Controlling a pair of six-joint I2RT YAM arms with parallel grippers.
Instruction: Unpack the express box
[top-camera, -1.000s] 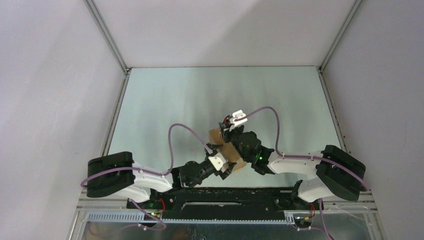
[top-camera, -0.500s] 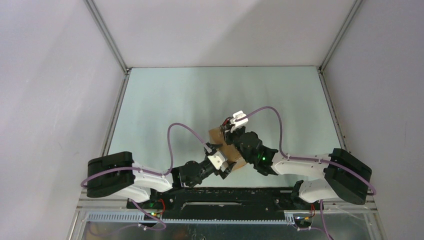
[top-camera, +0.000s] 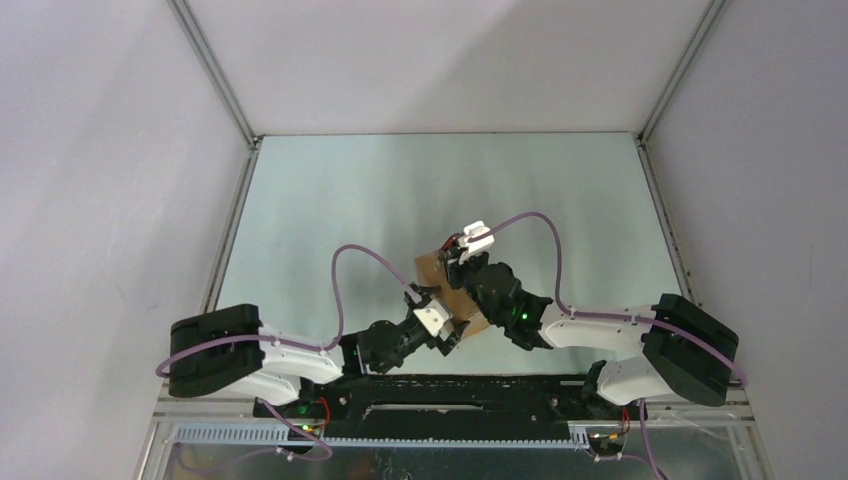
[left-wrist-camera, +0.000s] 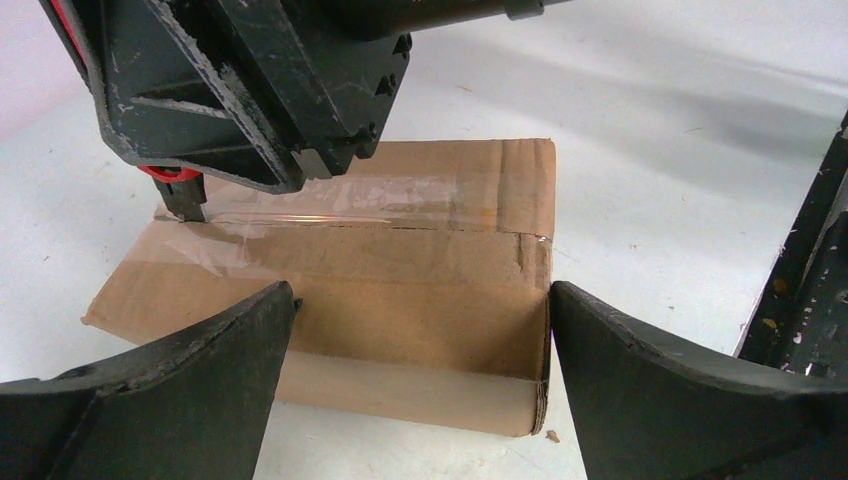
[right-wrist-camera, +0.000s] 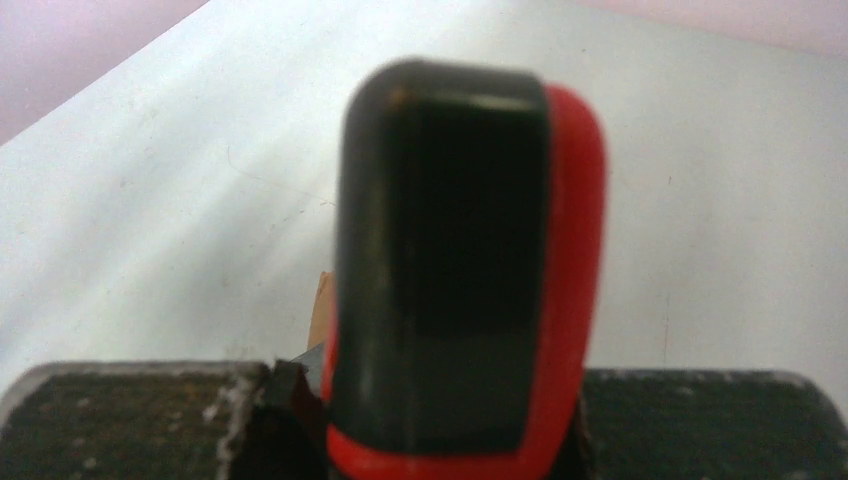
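The express box (left-wrist-camera: 400, 290) is a brown carton lying flat, its top seam under clear tape. In the top view the box (top-camera: 432, 272) lies in the middle near the arms. My left gripper (left-wrist-camera: 420, 400) is open, its fingers (left-wrist-camera: 180, 390) standing on either side of the box's near right corner; it also shows in the top view (top-camera: 447, 333). My right gripper (right-wrist-camera: 430, 410) is shut on the red-and-black utility knife (right-wrist-camera: 450, 260). In the left wrist view the knife's tip (left-wrist-camera: 185, 205) rests on the tape at the box's far left. The right gripper (top-camera: 463, 265) hangs over the box.
The pale table (top-camera: 350, 200) is walled by white panels at the back and on both sides. Purple cables loop over both arms. The right arm's black gripper stands close at the upper left in the left wrist view.
The box and the two grippers have hardly shifted. The right arm's base link has swung out a little. The knife stays held.
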